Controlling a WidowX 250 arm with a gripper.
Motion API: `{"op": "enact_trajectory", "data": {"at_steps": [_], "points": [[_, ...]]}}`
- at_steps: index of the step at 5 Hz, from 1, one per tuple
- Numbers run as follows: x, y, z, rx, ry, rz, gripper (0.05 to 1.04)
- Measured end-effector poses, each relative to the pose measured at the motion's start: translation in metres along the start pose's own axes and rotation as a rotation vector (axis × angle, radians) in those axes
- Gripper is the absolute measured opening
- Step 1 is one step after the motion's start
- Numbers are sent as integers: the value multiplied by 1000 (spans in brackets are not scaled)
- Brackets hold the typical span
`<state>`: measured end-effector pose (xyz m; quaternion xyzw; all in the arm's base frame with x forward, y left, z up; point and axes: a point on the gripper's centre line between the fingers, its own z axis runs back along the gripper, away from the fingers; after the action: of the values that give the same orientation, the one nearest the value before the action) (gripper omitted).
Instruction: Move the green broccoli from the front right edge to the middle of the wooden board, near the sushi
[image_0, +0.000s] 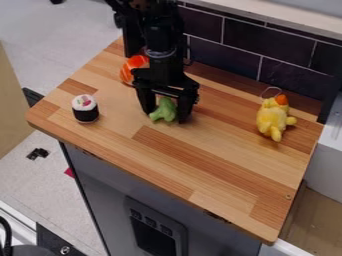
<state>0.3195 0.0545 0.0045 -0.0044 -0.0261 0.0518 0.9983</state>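
The black gripper (165, 114) hangs down over the back left part of the wooden counter, its fingers spread wide. Between them lies a green broccoli-like toy (163, 109), its lower left end poking out toward the front. Whether the fingers touch it cannot be told. Just behind the gripper, partly hidden by the arm, is an orange object with pale stripes (133, 68). A sushi-roll toy (85, 108), black with a white top, stands upright to the left. Over on the right lies a yellow plush toy (273, 118) with an orange part and a thin loop at its top.
The wooden counter (220, 145) ends at a front edge above a grey appliance (157, 230). Dark tiles (267, 45) rise behind it as a wall. A light-coloured unit (327, 160) stands beyond the right edge, and floor shows to the left.
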Motion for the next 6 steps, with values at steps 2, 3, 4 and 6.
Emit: {"op": "enact_trajectory", "data": {"at_steps": [2, 3, 4, 6], "points": [[-2, -8, 36, -43, -43, 6, 1000], [-4, -8, 59, -71, -74, 13, 1000], [-14, -10, 70, -90, -34, 0, 1000], [-21, -19, 99, -99, -2, -77, 1000]]}}
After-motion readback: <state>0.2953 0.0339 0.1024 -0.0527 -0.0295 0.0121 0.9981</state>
